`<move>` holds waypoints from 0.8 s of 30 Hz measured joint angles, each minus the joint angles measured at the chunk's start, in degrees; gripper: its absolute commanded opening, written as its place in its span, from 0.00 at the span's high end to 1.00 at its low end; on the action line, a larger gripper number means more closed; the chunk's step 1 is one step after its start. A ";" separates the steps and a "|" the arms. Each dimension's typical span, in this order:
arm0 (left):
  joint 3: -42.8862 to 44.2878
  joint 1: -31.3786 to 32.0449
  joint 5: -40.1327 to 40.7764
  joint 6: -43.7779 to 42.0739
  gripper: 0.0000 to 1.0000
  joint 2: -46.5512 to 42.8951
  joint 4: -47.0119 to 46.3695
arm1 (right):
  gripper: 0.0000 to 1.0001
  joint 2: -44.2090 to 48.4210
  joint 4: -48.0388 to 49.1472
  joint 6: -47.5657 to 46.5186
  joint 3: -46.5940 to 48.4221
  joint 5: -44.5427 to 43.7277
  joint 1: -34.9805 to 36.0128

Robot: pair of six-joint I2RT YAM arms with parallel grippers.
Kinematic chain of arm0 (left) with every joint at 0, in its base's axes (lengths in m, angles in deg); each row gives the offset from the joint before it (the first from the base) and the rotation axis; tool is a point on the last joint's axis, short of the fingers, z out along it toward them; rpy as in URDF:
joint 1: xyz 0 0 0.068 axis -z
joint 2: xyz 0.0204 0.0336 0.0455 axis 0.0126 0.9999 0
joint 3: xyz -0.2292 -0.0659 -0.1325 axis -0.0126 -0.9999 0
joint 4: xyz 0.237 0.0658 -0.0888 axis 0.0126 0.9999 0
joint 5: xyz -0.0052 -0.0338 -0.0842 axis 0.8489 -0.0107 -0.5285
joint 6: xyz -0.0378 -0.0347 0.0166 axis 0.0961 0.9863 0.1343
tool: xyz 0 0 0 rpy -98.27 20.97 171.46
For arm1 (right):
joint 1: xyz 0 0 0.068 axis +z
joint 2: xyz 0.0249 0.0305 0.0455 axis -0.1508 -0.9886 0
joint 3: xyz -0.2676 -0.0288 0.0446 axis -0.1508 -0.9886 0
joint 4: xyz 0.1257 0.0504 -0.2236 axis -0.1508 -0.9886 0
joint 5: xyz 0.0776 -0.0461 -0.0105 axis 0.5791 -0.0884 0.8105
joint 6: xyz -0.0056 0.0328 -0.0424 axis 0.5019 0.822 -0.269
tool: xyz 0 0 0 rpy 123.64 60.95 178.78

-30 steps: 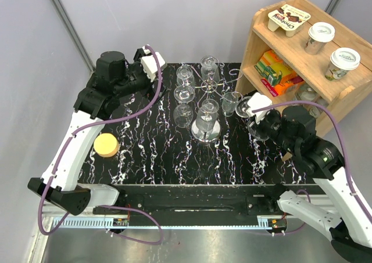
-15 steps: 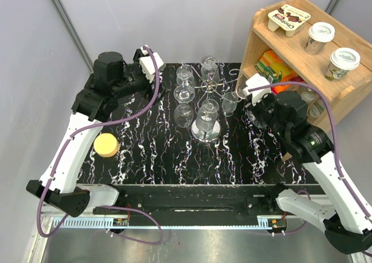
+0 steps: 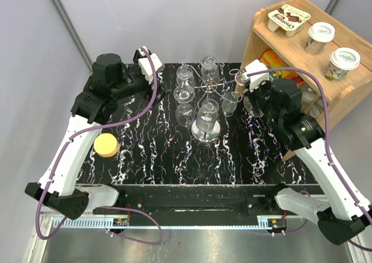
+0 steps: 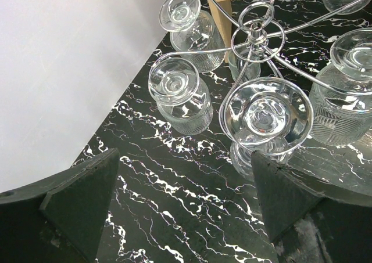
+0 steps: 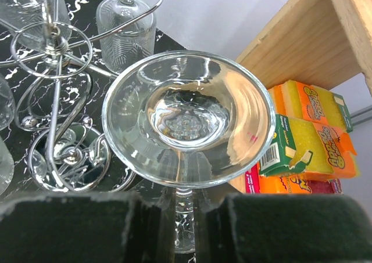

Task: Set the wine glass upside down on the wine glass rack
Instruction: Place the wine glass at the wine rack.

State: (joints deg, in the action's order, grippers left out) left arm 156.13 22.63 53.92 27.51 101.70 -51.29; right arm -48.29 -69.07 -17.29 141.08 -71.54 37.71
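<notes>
My right gripper (image 5: 186,231) is shut on the thin stem of a clear wine glass (image 5: 189,115), held upside down with its round foot facing the camera. In the top view this gripper (image 3: 250,96) hovers between the wine glass rack (image 3: 204,89) and the wooden shelf. The chrome rack (image 5: 53,45) is to the left of the held glass, with its mirror disc base (image 5: 70,158) below. Several glasses hang upside down on its arms (image 4: 256,35). My left gripper (image 4: 183,211) stands open and empty over the black marble table, near the rack's left side (image 3: 152,64).
A wooden shelf (image 3: 290,48) with sponge packs (image 5: 308,135) stands close on the right of the held glass; paper cups (image 3: 321,36) sit on its top. A yellow round sponge (image 3: 106,145) lies at the table's left. The table (image 3: 157,158) has a grey wall behind it.
My right arm has carried the glass away from me, toward the back of the table beside the shelf. The left arm has shifted slightly and stays open.
</notes>
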 measured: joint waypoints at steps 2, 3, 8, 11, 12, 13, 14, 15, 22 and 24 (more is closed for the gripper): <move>-0.07 0.00 -0.04 0.02 0.01 -0.07 0.00 | 1.00 -1.18 0.92 0.50 0.00 0.70 -0.90; -0.11 -0.02 -0.07 0.02 0.01 -0.11 0.00 | 1.00 -1.70 1.27 0.90 0.00 1.05 -1.33; -0.17 -0.02 -0.22 0.00 0.01 -0.24 -0.02 | 1.00 -3.74 3.23 2.60 0.07 2.82 -2.19; -0.17 -0.02 -0.24 0.00 0.01 -0.24 0.00 | 1.00 -5.01 4.50 3.58 0.09 4.28 -2.51; -0.17 -0.02 -0.24 0.00 0.01 -0.24 0.00 | 1.00 -5.35 4.79 3.98 0.11 4.74 -2.64; -0.17 -0.02 -0.24 0.00 0.01 -0.24 0.00 | 1.00 -5.73 5.05 4.44 0.15 5.46 -2.86; -0.17 -0.02 -0.24 0.00 0.01 -0.24 0.00 | 1.00 -6.03 5.20 4.76 0.22 5.79 -2.97; -0.17 -0.02 -0.22 -0.02 0.01 -0.24 0.00 | 1.00 -6.47 5.31 5.18 0.39 6.38 -3.13; -0.17 -0.02 -0.24 -0.07 0.01 -0.24 0.02 | 1.00 -8.74 5.79 7.48 2.36 10.69 -3.76; -0.17 -0.02 -0.24 -0.13 0.01 -0.24 0.04 | 1.00 -9.40 5.77 8.09 3.43 11.98 -3.91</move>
State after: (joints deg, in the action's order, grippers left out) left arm 155.95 22.61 53.68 27.38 101.46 -51.25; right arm -57.69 -63.30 -9.20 144.51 -59.57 33.80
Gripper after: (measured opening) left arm 0.988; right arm 0.164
